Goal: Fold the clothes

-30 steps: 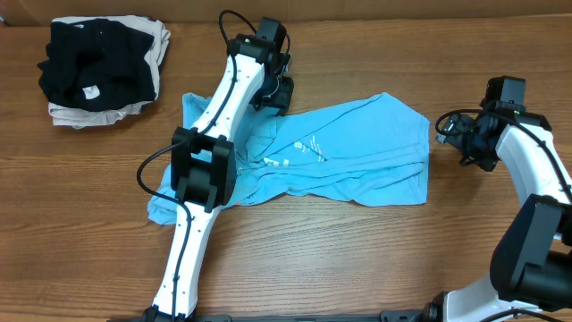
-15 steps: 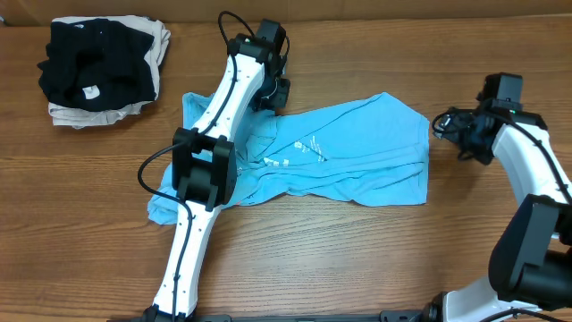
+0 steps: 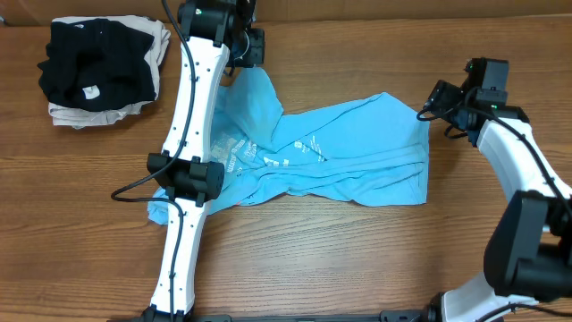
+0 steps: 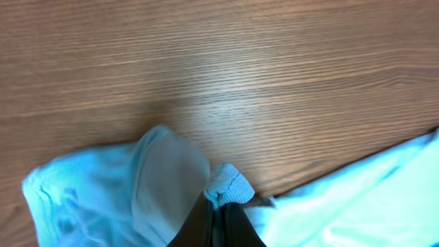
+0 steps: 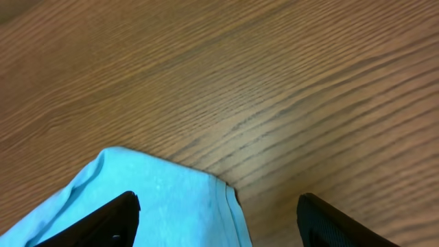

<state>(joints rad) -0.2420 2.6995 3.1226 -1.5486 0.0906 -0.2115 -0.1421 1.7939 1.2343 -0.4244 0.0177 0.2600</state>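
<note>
Now, overhead, left gripper (image 3: 243,55): clenched on a raised edge of the T-shirt (image 3: 357,152); the cloth slopes away below the jaws to the table (image 3: 357,259).
Overhead, right gripper (image 3: 440,98): just beyond the shirt's far corner; its spread is unclear from this view.
Overhead, bystanders: black garment (image 3: 89,63) on beige garment (image 3: 159,43), well apart from both jaws.
Left wrist, grip: only a small tuft of T-shirt (image 4: 230,186) pokes past the closed tips of the left gripper (image 4: 218,209).
Right wrist, jaws: right gripper (image 5: 218,206) released and empty; the T-shirt (image 5: 161,199) corner lies flat between the jaws.
Risk, left: thin fabric could slide out of so slight a pinch if the bunched cloth drags.
Risk, right: closing too high would miss the corner, or lift one layer only.
</note>
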